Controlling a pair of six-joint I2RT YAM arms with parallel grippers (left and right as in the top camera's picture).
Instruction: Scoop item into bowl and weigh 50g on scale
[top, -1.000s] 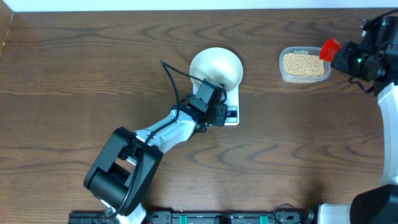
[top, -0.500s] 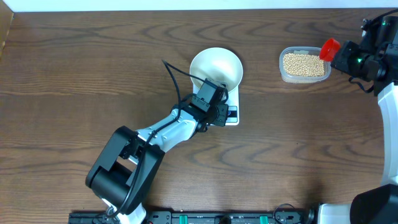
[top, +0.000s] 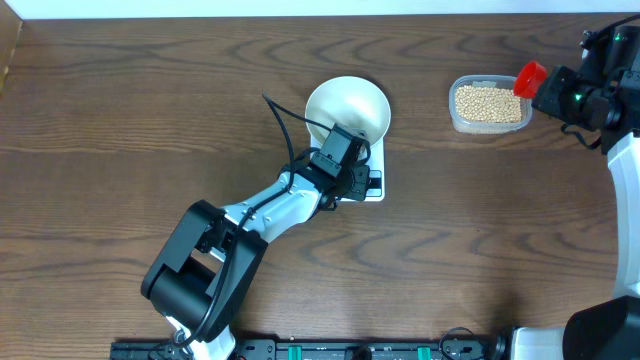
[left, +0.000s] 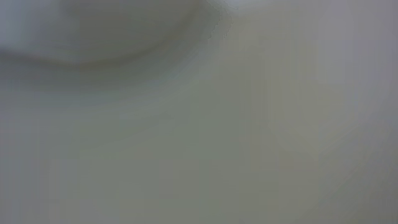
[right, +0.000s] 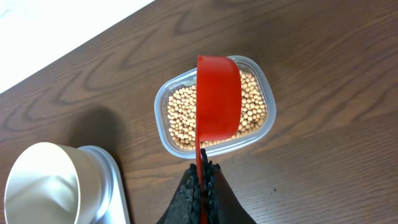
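Your right gripper (right: 202, 182) is clenched on a red plastic scoop (right: 219, 93), over the small pale-tan beans (right: 180, 118) in a clear plastic tub (right: 163, 142). The round white bowl (top: 347, 103) sits on the white digital scale (top: 373, 186). I cannot tell whether your left gripper (top: 345, 160), beside it, is clenched or released.

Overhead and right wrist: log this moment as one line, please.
bowl empty on scale | left fingers at bowl's near side, state unclear | right fingers shut on red scoop by tub of beans

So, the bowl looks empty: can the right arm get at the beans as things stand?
Probably yes: the right hand holds the scoop just above the open tub of beans, with nothing between them.
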